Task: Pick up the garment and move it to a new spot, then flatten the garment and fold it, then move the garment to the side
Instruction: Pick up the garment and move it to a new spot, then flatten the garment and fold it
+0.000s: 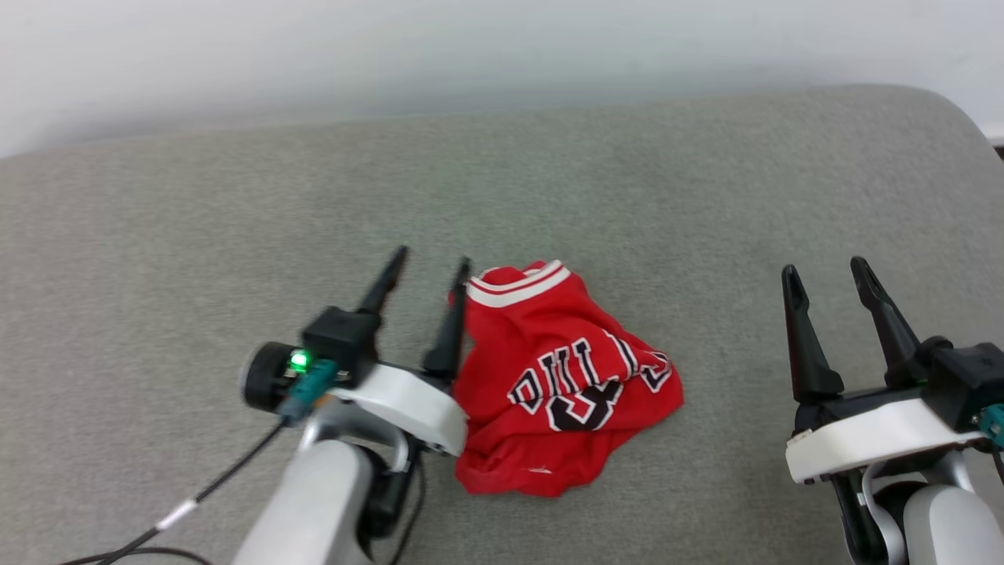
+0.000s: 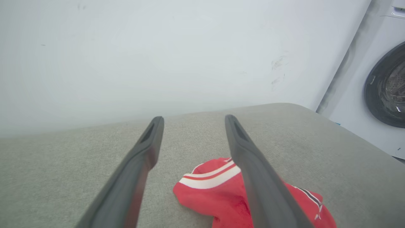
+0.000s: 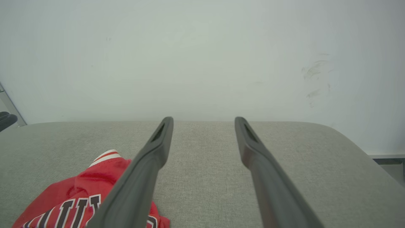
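On the grey padded surface (image 1: 627, 180), roughly midway between the two arms, the garment (image 1: 561, 377) lies crumpled in a red heap. Its red-and-white striped trim band is at the far end, and its black, white-outlined lettering and number face up (creased and partly folded over, so they cannot be read whole). Just to its left the left gripper (image 1: 433, 263) hovers with its two dark fingers spread apart and nothing between them. The finger nearer the garment stands right at the heap's striped edge, though whether it touches the cloth cannot be told. In the left wrist view that finger crosses in front of the red cloth. Well off to the right, the right gripper (image 1: 825, 268) is likewise spread wide and empty, apart from the garment. A pale wall (image 1: 471, 47) rises behind the surface, and a washing machine (image 2: 386, 85) with a dark round door shows at the right of the left wrist view
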